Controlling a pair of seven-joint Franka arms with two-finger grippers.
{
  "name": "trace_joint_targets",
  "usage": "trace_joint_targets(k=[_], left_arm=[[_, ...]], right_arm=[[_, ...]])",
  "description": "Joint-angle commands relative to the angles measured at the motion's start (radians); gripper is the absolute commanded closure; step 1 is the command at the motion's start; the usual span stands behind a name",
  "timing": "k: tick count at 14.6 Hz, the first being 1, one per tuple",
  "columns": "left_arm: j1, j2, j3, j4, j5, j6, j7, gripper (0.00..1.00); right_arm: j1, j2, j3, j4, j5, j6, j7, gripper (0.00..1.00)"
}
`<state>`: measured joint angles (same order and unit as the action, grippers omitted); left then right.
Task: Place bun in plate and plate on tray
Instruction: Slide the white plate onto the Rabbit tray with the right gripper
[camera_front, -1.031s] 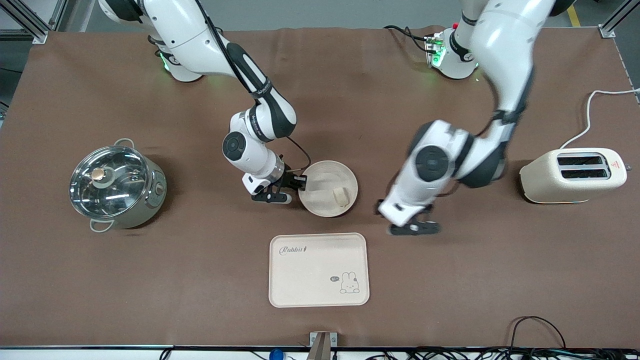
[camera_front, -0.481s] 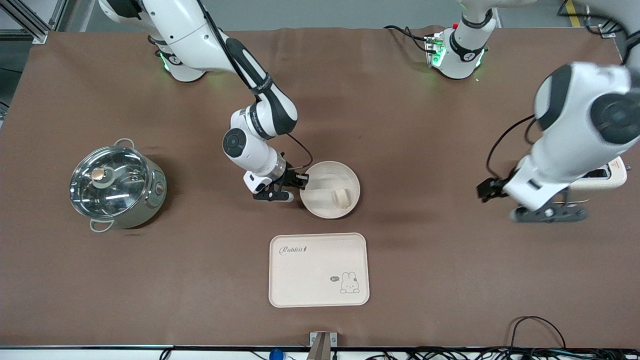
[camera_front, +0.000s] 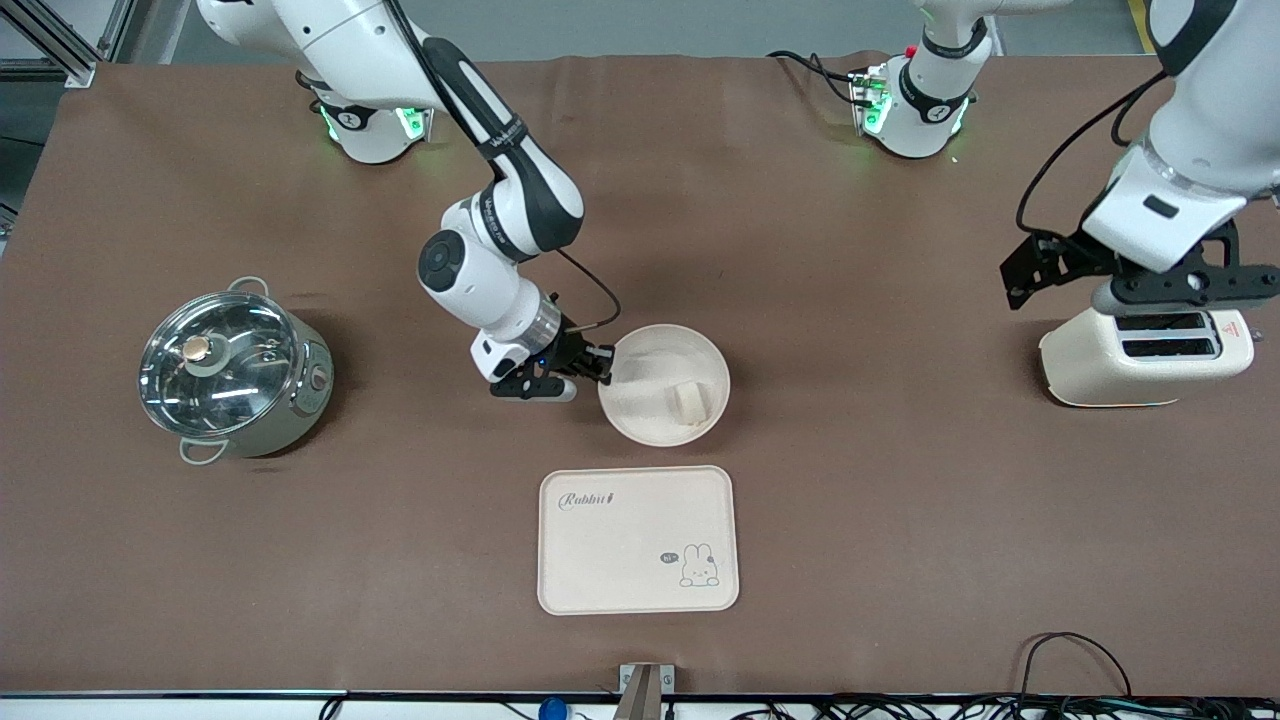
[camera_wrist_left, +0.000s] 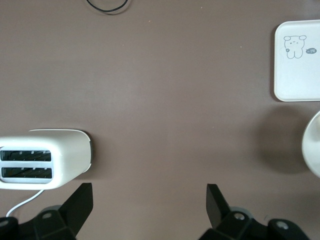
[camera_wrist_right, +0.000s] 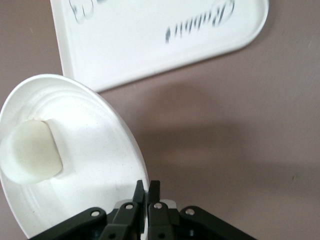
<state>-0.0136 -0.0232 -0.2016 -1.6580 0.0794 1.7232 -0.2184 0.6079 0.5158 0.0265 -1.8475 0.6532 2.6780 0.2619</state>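
- A robotics lab is indicated, staged with kitchen goods rather than fitted as a real kitchen.
- 2 white arm bases (camera_front: 365, 125) are seen bolted onto a worktop (camera_front: 200, 580) covered by a brown mat.
- Aluminium framing (camera_front: 45, 40) is visible at the corners, and loose cables (camera_front: 1060, 690) are strung along the edge.
- A toaster (camera_front: 1145, 350) and a lidded steel pot (camera_front: 232, 372) are set out as props.

You have the bun (camera_front: 688, 402) in the plate (camera_front: 650, 425), the tray (camera_front: 620, 560) nearer the front camera, and pot (camera_front: 235, 372) and toaster (camera_front: 1100, 360) at the counter's (camera_front: 900, 520) two ends.
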Motion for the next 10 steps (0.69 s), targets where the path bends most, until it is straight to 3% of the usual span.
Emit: trace_joint_targets(k=[1,5,10], left_arm=[[0.003,-0.012,0.008,-0.005,-0.015,0.021,0.057,0.0],[0.0,0.06,0.004,0.135,-0.012,-0.077,0.089,0.0],[-0.009,0.065,0.002,0.155,-0.015,-0.1,0.086,0.0]], right_arm=[[-0.03,0.019,0.01,0.069,0.032,-0.003,0.009,1.0],[-0.051,0.166,0.009,0.281,0.04,-0.007,0.069,1.0],[-0.097,0.36,0.007,0.46,0.039,-0.01,0.071,1.0]])
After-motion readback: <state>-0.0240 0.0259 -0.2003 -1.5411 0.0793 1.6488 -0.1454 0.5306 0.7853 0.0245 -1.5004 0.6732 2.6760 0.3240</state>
